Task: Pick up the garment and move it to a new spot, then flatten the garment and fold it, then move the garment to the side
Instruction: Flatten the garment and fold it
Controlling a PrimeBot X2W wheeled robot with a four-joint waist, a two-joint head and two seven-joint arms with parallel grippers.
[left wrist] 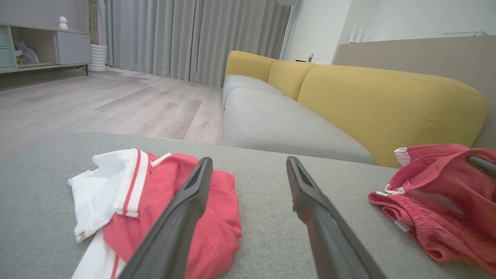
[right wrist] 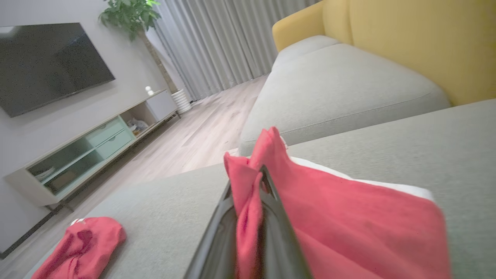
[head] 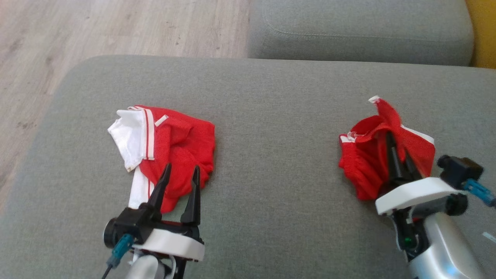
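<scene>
The shirt [head: 182, 151] lay bunched near the seat's [head: 271, 116] left edge, w/ lots of bare grey room btw it and the shorts [head: 364, 166] by the right edge. Its letters were folded out of sight. L gripper [head: 182, 167] was wide open, tips over the shirt's near side; touching or not, can't tell. R gripper [head: 396, 149] was pinched tight on the shorts.

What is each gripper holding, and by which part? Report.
Right gripper: shut on a raised fold of the crumpled red shorts with a white band. Left gripper: open, holding nothing, near the red jersey with white sleeves.
</scene>
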